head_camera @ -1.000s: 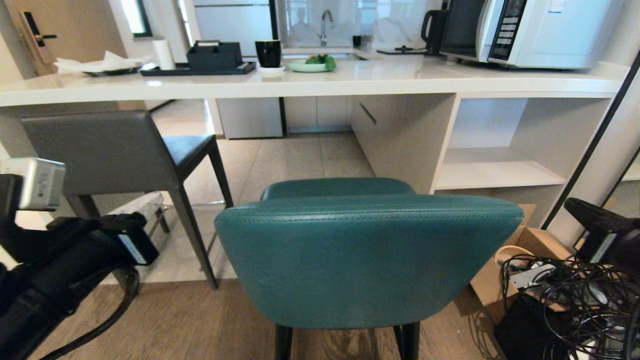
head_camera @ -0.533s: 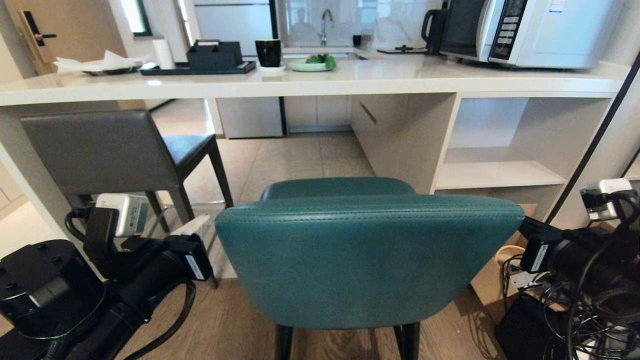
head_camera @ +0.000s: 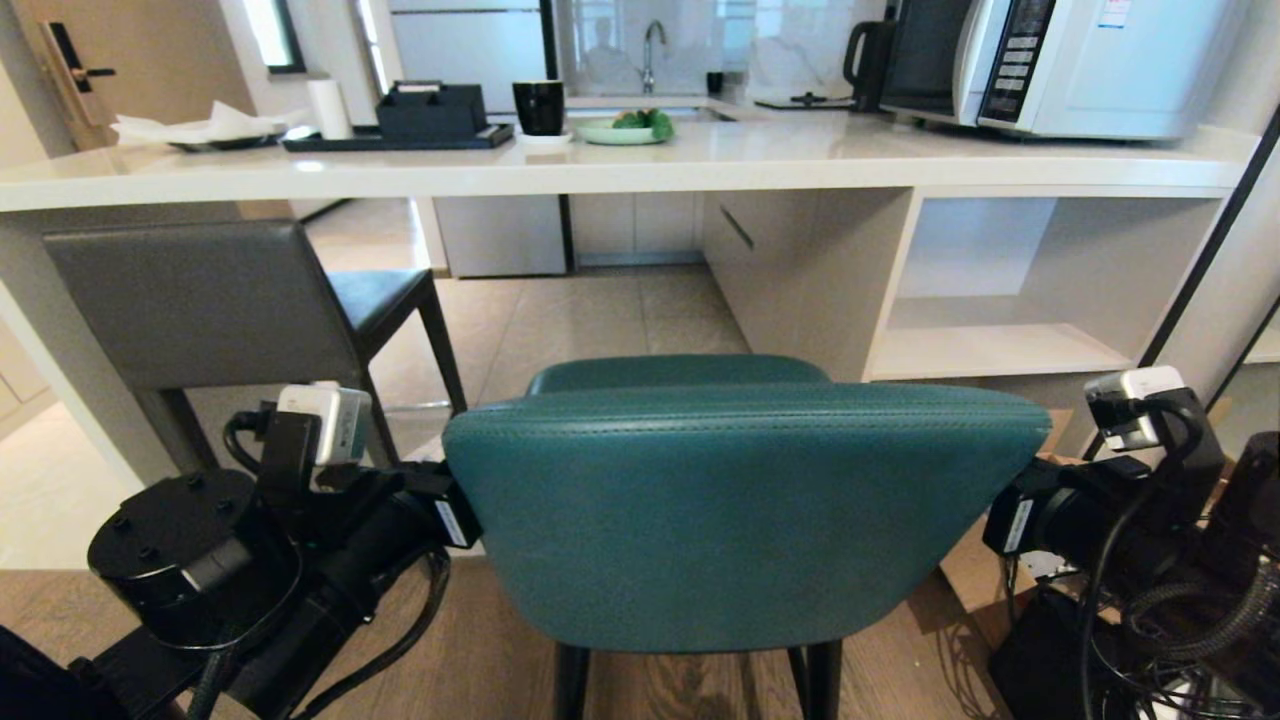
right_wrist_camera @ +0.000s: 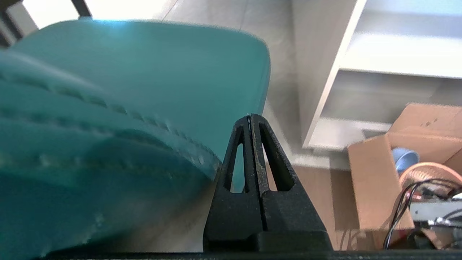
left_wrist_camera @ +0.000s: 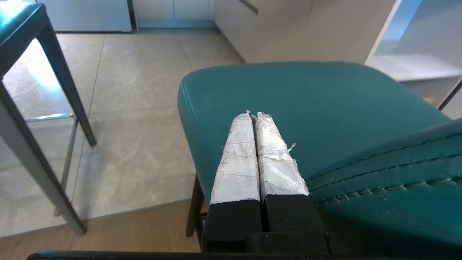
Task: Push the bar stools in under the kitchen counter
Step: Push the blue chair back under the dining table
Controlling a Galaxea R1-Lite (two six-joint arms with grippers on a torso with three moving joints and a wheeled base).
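Between the two closed pincers, left gripper (left_wrist_camera: 255, 116) and right gripper (right_wrist_camera: 250, 117), stands the teal stool (head_camera: 740, 510), short of the counter (head_camera: 640, 165) ahead. It looks heavy and stiff with slick leather; pushing the backrest's two ends seems safest.

Both arms have closed in on the teal stool (head_camera: 740, 520) — left gripper (left_wrist_camera: 257, 117) and right gripper (right_wrist_camera: 251, 117) (jaws pressed together) flank its backrest.

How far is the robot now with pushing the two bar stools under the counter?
Done: nothing visibly finished; the boxy dark grey leather stool sits partly under the glossy white counter. In hand: shut left claw and right claw flank the rounded teal leather stool. Left: pushing both in.
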